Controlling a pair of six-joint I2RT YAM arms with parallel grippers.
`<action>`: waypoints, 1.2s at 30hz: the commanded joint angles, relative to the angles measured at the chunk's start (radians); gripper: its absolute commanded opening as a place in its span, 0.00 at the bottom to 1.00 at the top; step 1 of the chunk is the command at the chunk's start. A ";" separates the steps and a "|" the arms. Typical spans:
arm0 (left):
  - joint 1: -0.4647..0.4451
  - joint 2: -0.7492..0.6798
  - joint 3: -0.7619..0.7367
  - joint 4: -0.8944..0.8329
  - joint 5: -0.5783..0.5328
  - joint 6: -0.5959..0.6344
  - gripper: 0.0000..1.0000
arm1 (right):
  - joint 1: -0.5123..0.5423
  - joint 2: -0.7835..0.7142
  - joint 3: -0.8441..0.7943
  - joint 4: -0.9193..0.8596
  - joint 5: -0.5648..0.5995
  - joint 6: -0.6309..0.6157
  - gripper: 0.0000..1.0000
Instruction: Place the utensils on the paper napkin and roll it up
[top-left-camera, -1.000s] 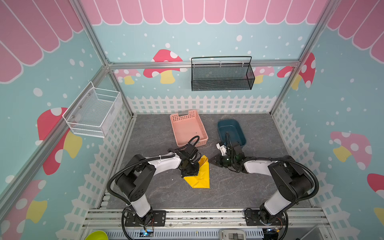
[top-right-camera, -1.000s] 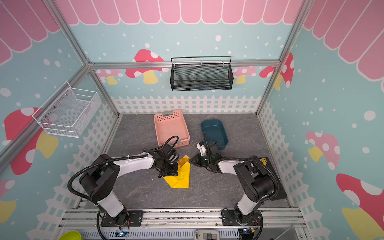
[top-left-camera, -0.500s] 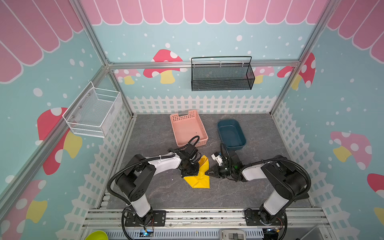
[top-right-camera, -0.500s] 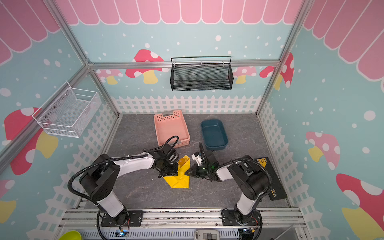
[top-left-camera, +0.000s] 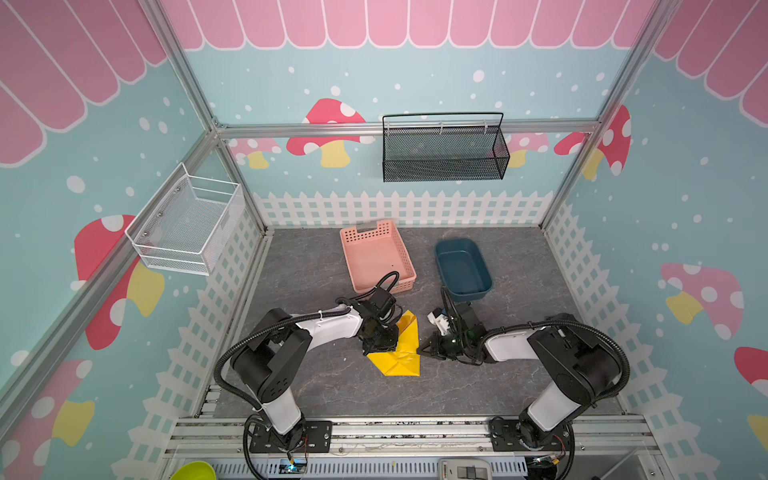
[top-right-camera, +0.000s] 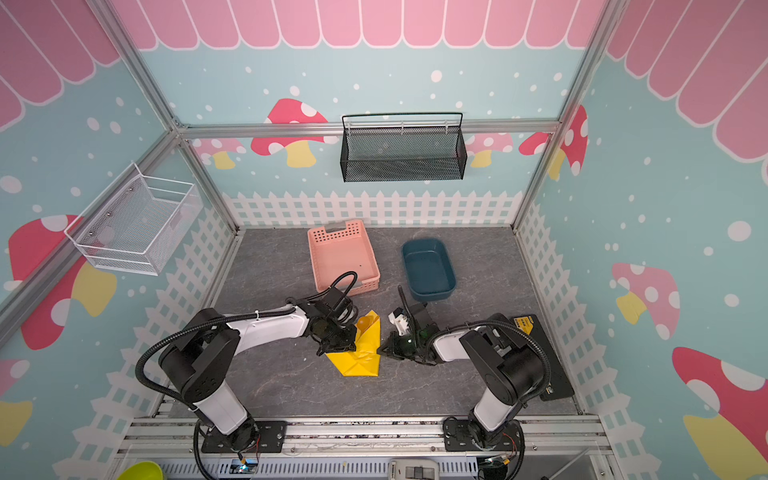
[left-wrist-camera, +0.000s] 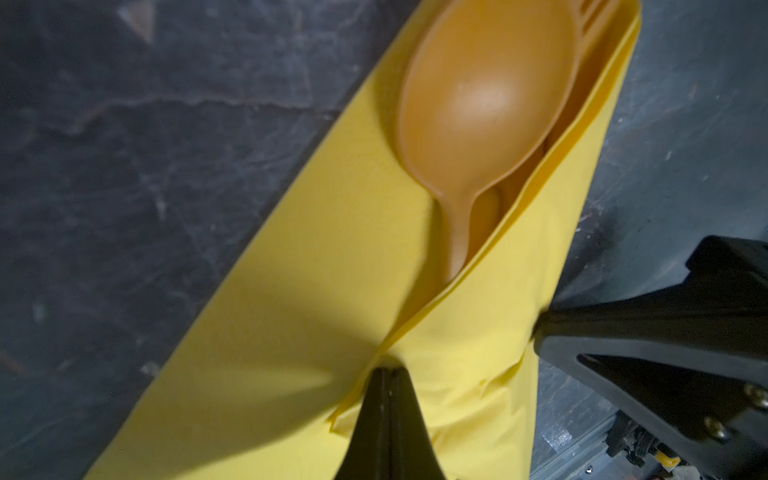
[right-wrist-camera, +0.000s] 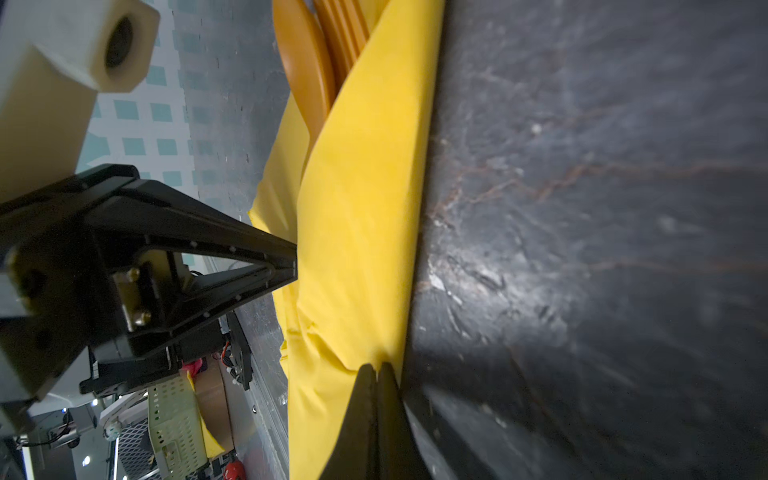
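The paper napkin (top-left-camera: 402, 347) (top-right-camera: 365, 353) lies folded over the utensils on the grey floor. An orange spoon (left-wrist-camera: 486, 95) and fork tines (left-wrist-camera: 590, 16) stick out of its open end; a knife cannot be made out. The spoon's bowl (top-right-camera: 364, 322) also shows in a top view. My left gripper (top-left-camera: 388, 345) (left-wrist-camera: 388, 370) is shut, its tip pressing on the edge of the napkin's top flap. At the napkin's right fold, my right gripper (top-left-camera: 420, 353) (right-wrist-camera: 378, 365) is shut too, its tip pushed against the paper, which creases there (left-wrist-camera: 511, 365).
A pink basket (top-left-camera: 376, 253) and a dark blue tub (top-left-camera: 463, 268) stand just behind the arms. A black mesh basket (top-left-camera: 444, 147) hangs on the back wall, a white wire basket (top-left-camera: 187, 220) on the left wall. A black pad (top-right-camera: 544, 357) lies at the right.
My right gripper has moved down and toward the near edge from in front of the blue tub to the napkin's right fold and closed fully. The left gripper has stayed on the napkin.
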 joint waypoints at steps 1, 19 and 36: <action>-0.002 0.009 0.013 -0.008 -0.015 0.020 0.05 | 0.004 -0.063 0.022 -0.029 -0.003 -0.012 0.03; -0.002 0.000 0.003 -0.008 -0.019 0.020 0.05 | 0.112 -0.028 -0.118 0.288 -0.157 0.154 0.04; -0.002 0.002 0.007 -0.008 -0.016 0.019 0.05 | 0.115 -0.063 -0.098 0.162 -0.114 0.102 0.03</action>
